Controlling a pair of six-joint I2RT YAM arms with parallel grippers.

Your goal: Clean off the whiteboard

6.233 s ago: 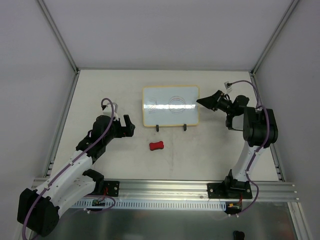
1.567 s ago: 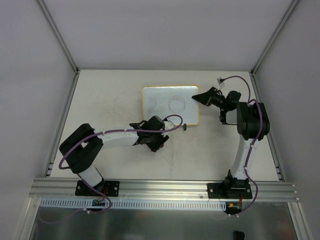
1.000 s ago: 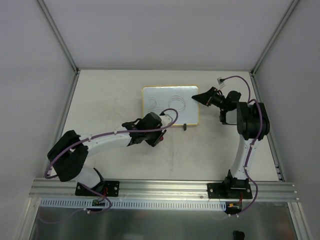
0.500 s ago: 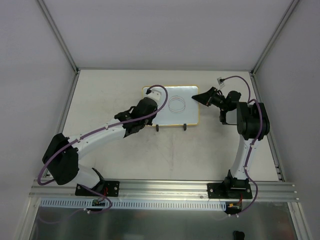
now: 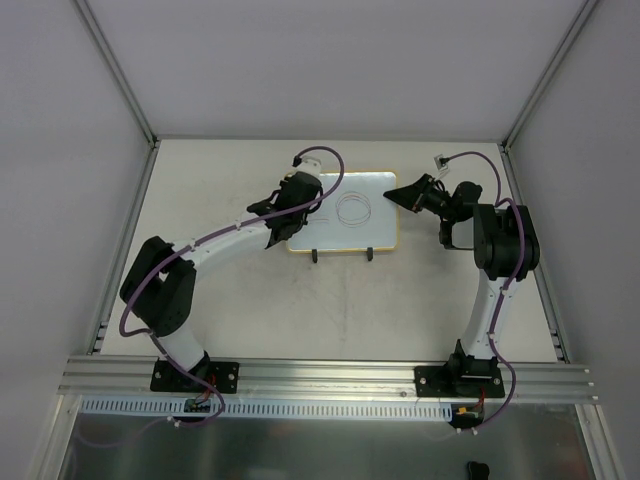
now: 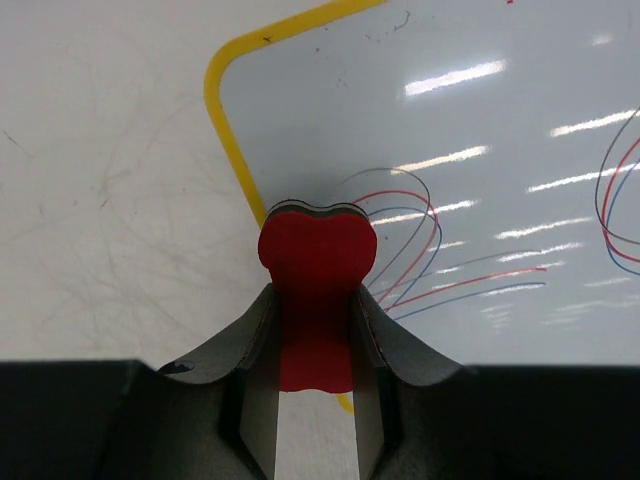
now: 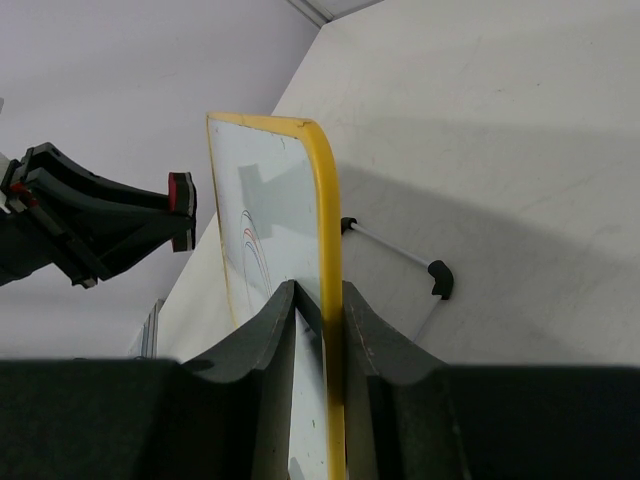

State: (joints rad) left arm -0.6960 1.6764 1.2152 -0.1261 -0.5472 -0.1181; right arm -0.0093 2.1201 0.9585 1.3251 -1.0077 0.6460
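Swung up from mid-table (image 5: 220,300) within the last second, left gripper (image 5: 283,222) now hangs over the left end of the whiteboard (image 5: 365,232). Board stands toward the back on two black feet (image 5: 315,256); right gripper (image 5: 393,198) at its right edge

Left wrist: jaws clenched on red eraser (image 6: 317,250), its head at the yellow frame (image 6: 225,130), beside red, blue and black loops (image 6: 430,270); contact with the board unclear

Right wrist: jaws pinched on the board's frame edge
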